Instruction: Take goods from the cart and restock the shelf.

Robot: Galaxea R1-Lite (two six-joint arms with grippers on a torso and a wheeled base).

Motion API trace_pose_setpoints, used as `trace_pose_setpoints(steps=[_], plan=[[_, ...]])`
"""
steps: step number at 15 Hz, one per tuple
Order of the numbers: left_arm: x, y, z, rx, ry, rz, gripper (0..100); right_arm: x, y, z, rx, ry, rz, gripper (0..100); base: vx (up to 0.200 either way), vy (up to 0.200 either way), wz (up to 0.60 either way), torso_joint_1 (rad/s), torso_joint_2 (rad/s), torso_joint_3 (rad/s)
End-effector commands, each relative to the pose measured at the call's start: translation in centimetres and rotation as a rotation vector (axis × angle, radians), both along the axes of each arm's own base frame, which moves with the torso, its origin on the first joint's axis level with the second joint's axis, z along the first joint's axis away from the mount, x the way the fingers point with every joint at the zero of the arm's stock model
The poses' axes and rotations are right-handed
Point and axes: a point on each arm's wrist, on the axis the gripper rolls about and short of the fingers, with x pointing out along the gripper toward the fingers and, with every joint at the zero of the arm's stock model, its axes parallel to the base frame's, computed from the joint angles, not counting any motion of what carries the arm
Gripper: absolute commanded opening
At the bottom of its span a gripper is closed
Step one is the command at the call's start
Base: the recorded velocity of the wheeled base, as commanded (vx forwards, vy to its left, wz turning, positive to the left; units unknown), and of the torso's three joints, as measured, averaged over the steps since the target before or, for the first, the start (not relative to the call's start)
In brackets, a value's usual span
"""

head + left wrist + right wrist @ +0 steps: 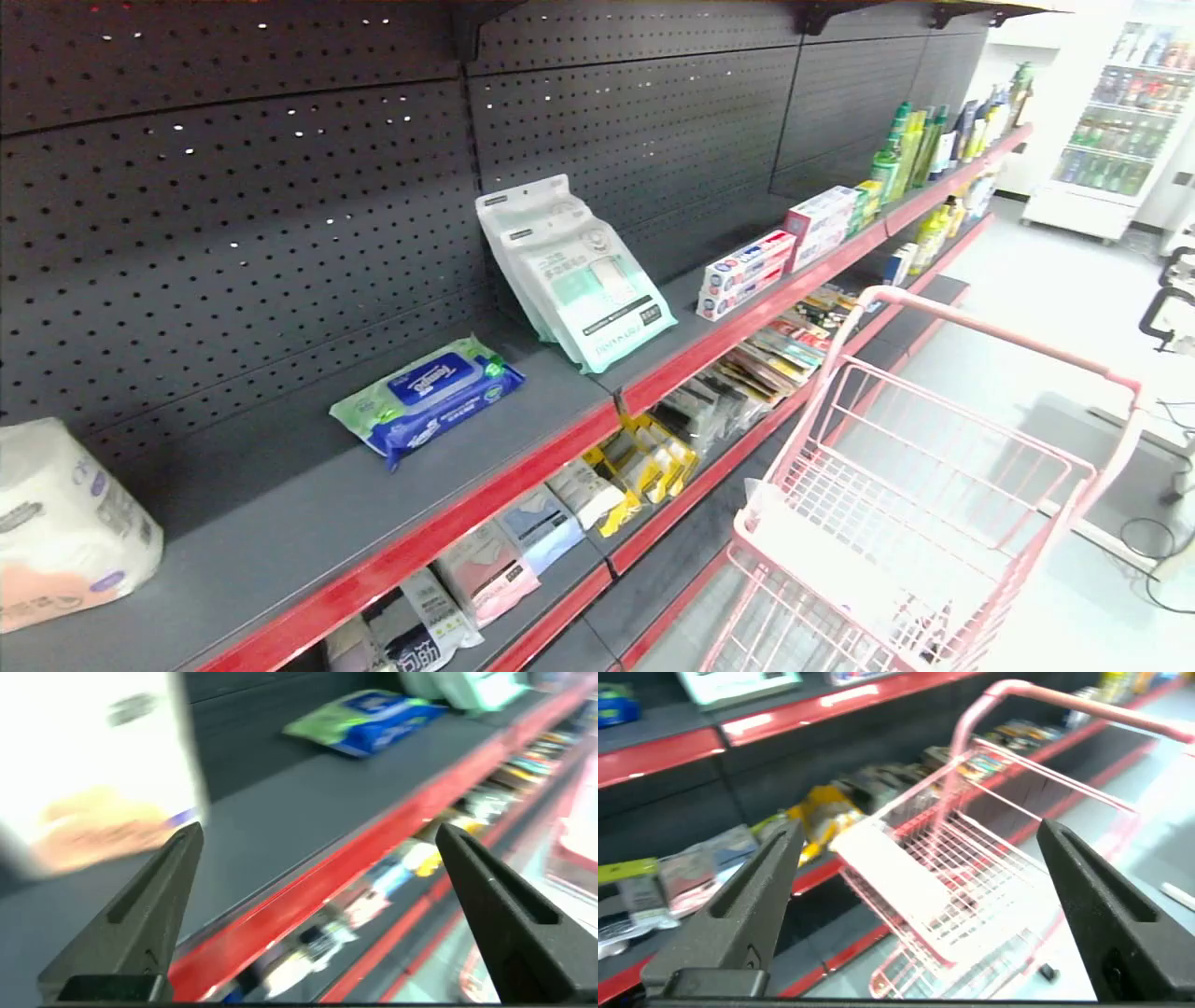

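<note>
Fetching goods comes next: released right gripper [917,833] over the pink wire cart [990,332] must descend; left gripper [318,831], released, faces the grey shelf [373,504].

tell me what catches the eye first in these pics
The pink cart stands out most, at the lower right of the head view. On the grey, red-edged shelf a blue and green wipes pack lies flat. White pouches lean on the pegboard to its right, and a toilet paper pack sits far left.
</note>
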Motion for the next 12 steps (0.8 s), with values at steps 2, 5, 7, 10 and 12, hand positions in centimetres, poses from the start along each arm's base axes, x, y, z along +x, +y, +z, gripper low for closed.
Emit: trace_pose_setpoints(steps=[2,5,7,10,12], plan=[[0.01,0.0,0.0,0.0,0.001,0.0,100,0.0,0.0,0.0,0.0,-0.001,0.0,100,0.0,0.0,-0.6,0.0,0.0,0.005],[0.01,0.0,0.0,0.0,0.001,0.0,100,0.0,0.0,0.0,0.0,-0.001,0.0,100,0.0,0.0,0.0,0.0,0.0,0.0],[0.01,0.0,0.0,0.0,0.001,0.0,100,0.0,0.0,0.0,0.0,-0.001,0.0,100,0.0,0.0,0.0,0.0,0.0,0.0],[0.01,0.0,0.0,0.0,0.001,0.0,100,0.0,0.0,0.0,0.0,-0.001,0.0,100,0.0,0.0,0.0,0.0,0.0,0.0],[0.01,0.0,0.0,0.0,0.001,0.0,100,0.0,0.0,0.0,0.0,-0.001,0.0,100,0.0,0.0,0.0,0.0,0.0,0.0]])
